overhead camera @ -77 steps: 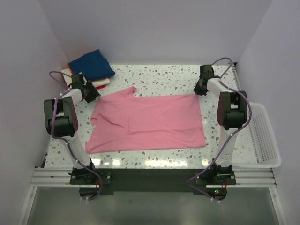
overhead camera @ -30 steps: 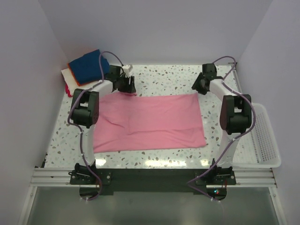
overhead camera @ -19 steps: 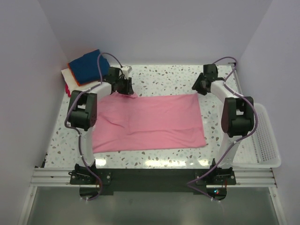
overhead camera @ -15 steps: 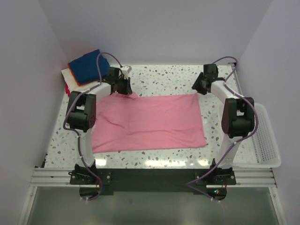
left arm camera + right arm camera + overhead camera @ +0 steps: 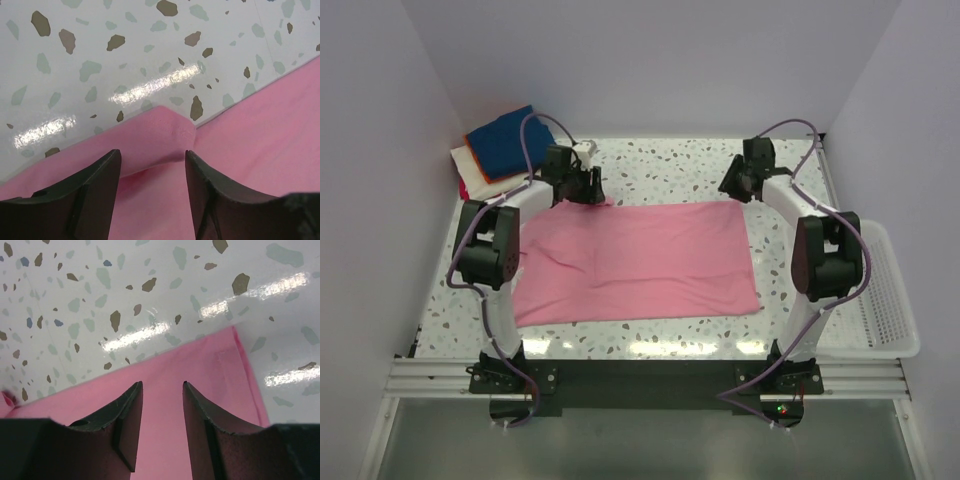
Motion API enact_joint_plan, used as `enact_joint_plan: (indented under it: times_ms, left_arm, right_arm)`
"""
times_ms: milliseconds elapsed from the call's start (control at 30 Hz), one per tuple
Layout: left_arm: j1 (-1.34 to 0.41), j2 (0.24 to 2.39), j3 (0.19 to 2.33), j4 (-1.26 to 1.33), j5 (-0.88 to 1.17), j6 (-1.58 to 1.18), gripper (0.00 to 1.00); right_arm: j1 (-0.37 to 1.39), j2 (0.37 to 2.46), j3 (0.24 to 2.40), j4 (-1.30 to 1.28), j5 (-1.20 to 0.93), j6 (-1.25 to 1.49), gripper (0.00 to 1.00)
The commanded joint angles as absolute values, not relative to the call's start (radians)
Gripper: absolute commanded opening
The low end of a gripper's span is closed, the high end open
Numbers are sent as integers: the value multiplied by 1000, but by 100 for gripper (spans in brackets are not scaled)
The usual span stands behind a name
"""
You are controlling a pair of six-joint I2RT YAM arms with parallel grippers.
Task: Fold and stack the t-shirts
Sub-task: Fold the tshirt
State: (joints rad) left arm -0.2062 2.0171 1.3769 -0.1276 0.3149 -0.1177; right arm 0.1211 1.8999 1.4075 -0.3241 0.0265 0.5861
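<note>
Shirt (image 5: 640,255) looked limp; I had left fingers (image 5: 95,195) and right fingers (image 5: 125,425) parted, empty, above far corners worth pinching

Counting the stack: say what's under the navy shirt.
Orange shirt, white shirt and red shirt edges show beneath the navy shirt; the rest is covered.

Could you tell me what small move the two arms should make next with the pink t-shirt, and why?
Probably lower both arms and close on the cloth. The left gripper and right gripper hover open over the far edge of the pink t-shirt, near its two ends. Cloth shows between the jaws but is not pinched, and the shirt lies flat, not yet folded.
</note>
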Motion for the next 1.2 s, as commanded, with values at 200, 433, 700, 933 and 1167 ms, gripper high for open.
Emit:
enact_joint_plan:
  times_ms: [200,433,700,933,1167]
  left_arm:
    - [-244,1982,1390,-103,235,-91,61]
    - [-301,2002,1402,-135,91,-63,59]
    - [-330,2017,1414,-169,2,-78,36]
    - [-339,2022,1405,-173,-23,-95,11]
    - [-341,2016,1393,-172,-46,-110,16]
  right_arm:
    - [175,1821,1387,-290,31,586,41]
    - [190,1813,1387,-293,43,580,41]
    - [201,1807,1391,-299,49,575,41]
    - [204,1805,1390,-299,45,575,40]
    - [212,1798,1390,-299,43,569,40]
